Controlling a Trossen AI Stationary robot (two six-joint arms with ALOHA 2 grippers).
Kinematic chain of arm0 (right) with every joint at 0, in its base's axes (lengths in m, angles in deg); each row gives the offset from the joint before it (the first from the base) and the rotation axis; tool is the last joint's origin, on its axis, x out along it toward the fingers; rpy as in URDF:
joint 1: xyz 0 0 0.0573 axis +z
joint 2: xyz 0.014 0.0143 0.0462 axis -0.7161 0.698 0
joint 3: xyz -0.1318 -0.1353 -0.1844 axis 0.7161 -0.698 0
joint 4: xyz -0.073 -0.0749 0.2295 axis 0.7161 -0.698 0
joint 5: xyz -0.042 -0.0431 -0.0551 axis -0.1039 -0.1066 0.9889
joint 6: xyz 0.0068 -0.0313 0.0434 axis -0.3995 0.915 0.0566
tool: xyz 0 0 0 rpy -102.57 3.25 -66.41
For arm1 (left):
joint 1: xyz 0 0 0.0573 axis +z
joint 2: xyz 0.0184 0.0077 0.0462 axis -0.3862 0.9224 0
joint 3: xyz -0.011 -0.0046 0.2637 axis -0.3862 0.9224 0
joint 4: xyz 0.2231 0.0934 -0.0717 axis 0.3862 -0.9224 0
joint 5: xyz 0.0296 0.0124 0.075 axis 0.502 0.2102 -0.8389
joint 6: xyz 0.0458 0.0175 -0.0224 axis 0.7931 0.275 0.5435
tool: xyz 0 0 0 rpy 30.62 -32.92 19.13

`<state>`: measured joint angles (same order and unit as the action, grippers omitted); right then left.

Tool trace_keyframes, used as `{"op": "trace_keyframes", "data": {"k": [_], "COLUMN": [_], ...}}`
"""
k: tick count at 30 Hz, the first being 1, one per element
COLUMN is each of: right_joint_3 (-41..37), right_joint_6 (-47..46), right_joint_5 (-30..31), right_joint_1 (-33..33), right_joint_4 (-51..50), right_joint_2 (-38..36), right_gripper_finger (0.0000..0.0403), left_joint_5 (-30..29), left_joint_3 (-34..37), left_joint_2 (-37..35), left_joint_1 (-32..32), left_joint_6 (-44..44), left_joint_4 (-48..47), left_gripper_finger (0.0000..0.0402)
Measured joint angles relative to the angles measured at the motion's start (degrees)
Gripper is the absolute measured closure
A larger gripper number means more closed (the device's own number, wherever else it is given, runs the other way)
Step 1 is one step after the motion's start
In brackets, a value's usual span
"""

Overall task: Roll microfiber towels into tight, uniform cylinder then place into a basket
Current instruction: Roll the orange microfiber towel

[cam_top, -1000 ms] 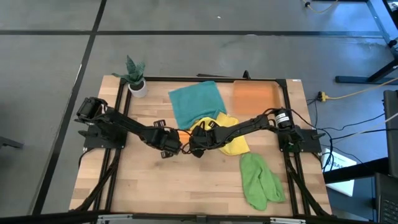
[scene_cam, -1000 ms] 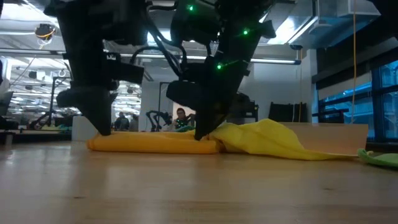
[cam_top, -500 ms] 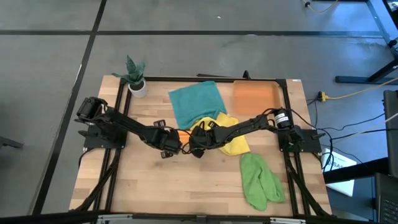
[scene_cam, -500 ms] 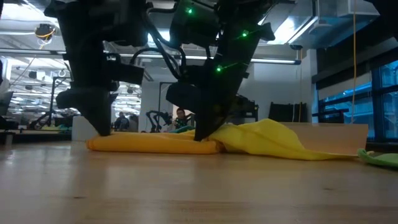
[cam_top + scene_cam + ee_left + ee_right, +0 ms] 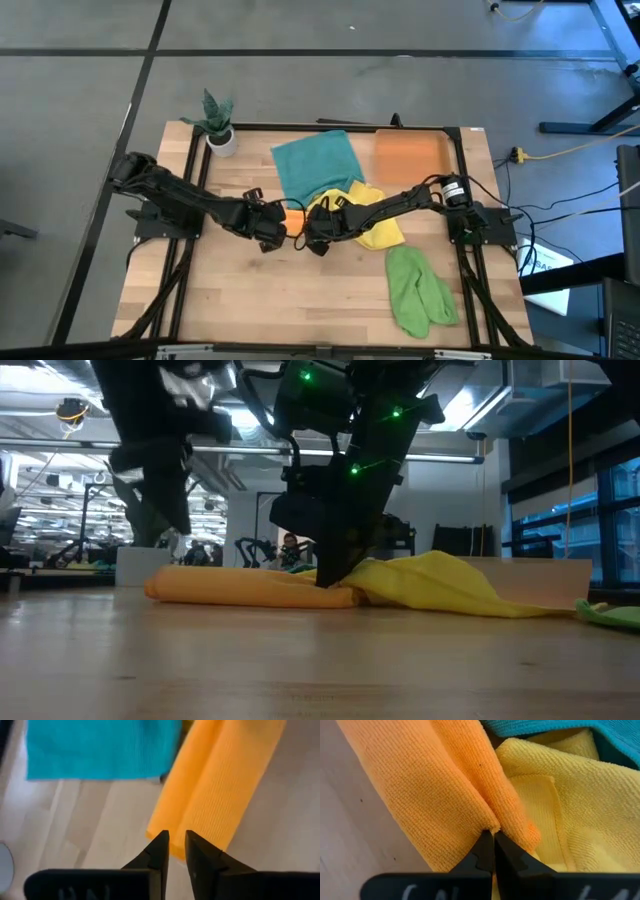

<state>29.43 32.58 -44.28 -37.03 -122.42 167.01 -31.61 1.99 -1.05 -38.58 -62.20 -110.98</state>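
High view: right claw (image 5: pixel 318 240) pinched shut on orange towel (image 5: pixel 293 212) on bench (image 5: pixel 300 300); left claw (image 5: pixel 272 236) slightly parted, empty, above its other end; yellow towel (image 5: pixel 380 232), teal towel (image 5: pixel 315 165) crowding behind.

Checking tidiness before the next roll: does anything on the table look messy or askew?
Yes. The yellow towel lies crumpled, overlapping the teal towel and the orange towel. The green towel is bunched near the table's front. The basket holds nothing.

Left gripper (image 5: pixel 177 838) ajar, right gripper (image 5: pixel 493 839) shut
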Motion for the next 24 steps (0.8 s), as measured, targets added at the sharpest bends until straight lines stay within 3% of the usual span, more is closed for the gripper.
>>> {"op": "trace_keyframes", "data": {"k": [4,11,24], "right_joint_3": [0.00,0.00,0.02], "right_joint_6": [0.02,0.00,-0.02], "right_joint_5": [-0.09,-0.59,-0.71], "right_joint_1": [0.00,-0.04,-0.04], "right_joint_4": [0.03,0.11,0.63], "right_joint_2": [0.00,0.00,0.00], "right_gripper_finger": [0.0399,0.0399,0.0399], "left_joint_5": [-0.59,-0.66,-0.64], "left_joint_3": [0.43,6.03,15.27], "left_joint_2": [-0.07,2.86,3.13], "left_joint_1": [-1.74,-3.97,-4.02], "left_joint_6": [2.49,4.26,3.78], "left_joint_4": [1.36,11.57,23.32], "left_gripper_finger": [0.0348,0.0351,0.0353]}}
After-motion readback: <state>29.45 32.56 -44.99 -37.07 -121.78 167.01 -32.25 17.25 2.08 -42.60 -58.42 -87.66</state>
